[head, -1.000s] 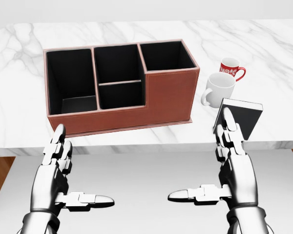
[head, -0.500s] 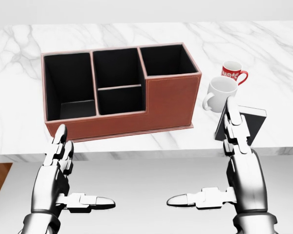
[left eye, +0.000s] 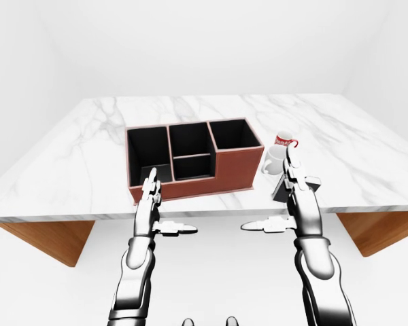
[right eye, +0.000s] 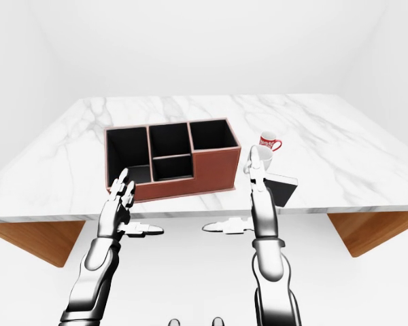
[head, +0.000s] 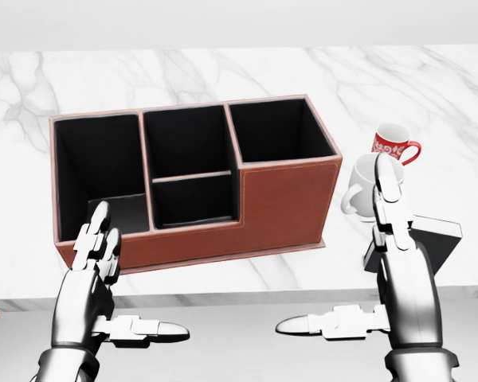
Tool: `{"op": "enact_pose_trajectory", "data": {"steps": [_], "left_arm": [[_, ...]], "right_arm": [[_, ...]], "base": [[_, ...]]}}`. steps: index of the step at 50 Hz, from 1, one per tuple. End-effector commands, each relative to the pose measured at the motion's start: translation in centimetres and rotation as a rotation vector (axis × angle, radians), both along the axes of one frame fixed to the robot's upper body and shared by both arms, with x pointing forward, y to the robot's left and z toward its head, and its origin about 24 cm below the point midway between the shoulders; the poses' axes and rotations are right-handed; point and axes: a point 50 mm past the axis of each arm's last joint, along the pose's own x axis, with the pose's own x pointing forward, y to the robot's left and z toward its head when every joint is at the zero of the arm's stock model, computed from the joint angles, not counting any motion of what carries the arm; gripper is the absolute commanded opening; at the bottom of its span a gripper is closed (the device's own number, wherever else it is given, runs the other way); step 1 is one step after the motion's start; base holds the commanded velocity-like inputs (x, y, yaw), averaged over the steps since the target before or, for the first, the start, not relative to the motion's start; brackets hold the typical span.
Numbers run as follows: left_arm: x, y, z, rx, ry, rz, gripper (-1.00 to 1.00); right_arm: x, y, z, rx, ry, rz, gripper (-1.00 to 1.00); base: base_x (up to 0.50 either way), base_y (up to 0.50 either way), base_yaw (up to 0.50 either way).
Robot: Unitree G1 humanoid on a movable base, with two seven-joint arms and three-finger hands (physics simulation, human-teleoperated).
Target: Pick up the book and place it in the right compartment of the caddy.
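- Marble counter (head: 223, 72) carries the caddy (head: 283, 203), book (head: 430, 243) and two mugs.
- Right hand (head: 398, 263), open with fingers close together, empty, reaches toward book; left hand (head: 95, 278) likewise open.
- Risk: knocking the white mug (head: 365, 185) just beside the book.

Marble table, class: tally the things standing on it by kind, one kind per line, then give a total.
Caddy: 1
Mugs: 2, a white mug and a red mug
Book: 1
Total: 4
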Motion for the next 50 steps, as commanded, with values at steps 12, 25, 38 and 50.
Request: {"op": "enact_pose_trajectory", "data": {"steps": [12,25,38,50], "left_arm": [[0.0,0.0,0.0,0.001,-0.002,-0.004,1.0],[-0.2,0.0,0.1,0.003,-0.004,-0.007,1.0],[-0.2,-0.1,0.1,0.003,-0.006,-0.008,1.0],[-0.1,-0.1,0.1,0.003,-0.006,-0.008,1.0]], "right_arm": [[-0.3,0.0,0.9,-0.037,-0.04,-0.021,1.0],[-0.5,0.2,1.4,-0.066,-0.063,-0.021,1.0],[-0.5,0.2,1.1,-0.08,-0.048,-0.023,1.0],[-0.5,0.2,1.1,-0.088,-0.045,-0.017,1.0]], "base": [[0.0,0.0,0.0],[0.42,0.0,0.0],[0.04,0.0,0.0],[0.0,0.0,0.0]]}}
